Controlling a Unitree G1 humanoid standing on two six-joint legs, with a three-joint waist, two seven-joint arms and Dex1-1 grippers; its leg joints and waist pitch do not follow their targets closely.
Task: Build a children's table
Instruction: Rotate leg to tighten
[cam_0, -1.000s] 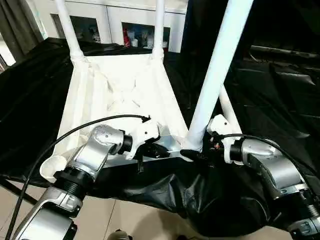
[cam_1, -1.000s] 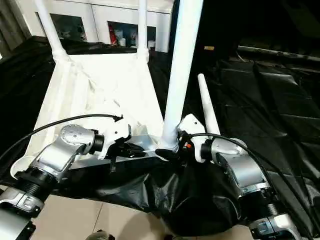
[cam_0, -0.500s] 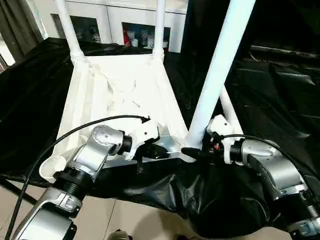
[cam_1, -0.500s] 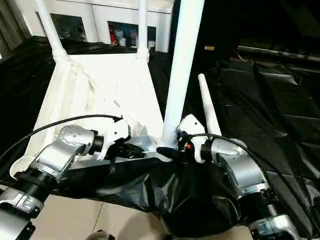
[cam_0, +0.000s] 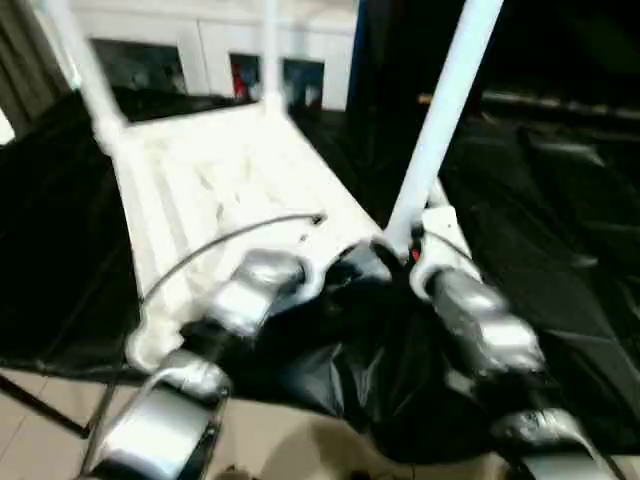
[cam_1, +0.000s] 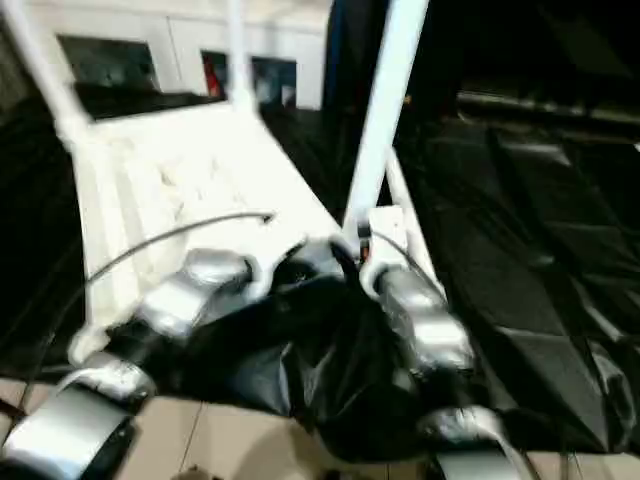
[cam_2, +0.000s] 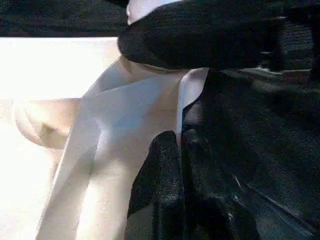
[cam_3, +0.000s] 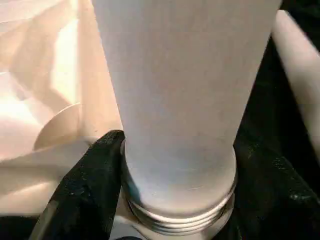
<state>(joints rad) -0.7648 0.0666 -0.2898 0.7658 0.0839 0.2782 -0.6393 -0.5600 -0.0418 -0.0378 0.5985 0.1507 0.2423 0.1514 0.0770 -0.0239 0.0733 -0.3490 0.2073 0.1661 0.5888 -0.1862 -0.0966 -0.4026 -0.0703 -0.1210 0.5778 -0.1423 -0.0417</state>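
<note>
Right end effector (cam_3: 175, 200) fingers are set either side of the leg (cam_0: 440, 120) base at lower centre of the right wrist frame, spread to the leg's width; a firm clamp cannot be confirmed. Exposed threads at the base suggest the leg is not fully seated in its socket. Left end effector (cam_2: 172, 175) is shut, pressed to the top (cam_0: 220, 180) edge, centre frame. The leg should be kept upright and turned until the threads disappear, while the top is braced on the counter (cam_0: 560, 220).

upturned white table top (cam_0: 210, 170); legs (cam_0: 445, 105) upright
</note>
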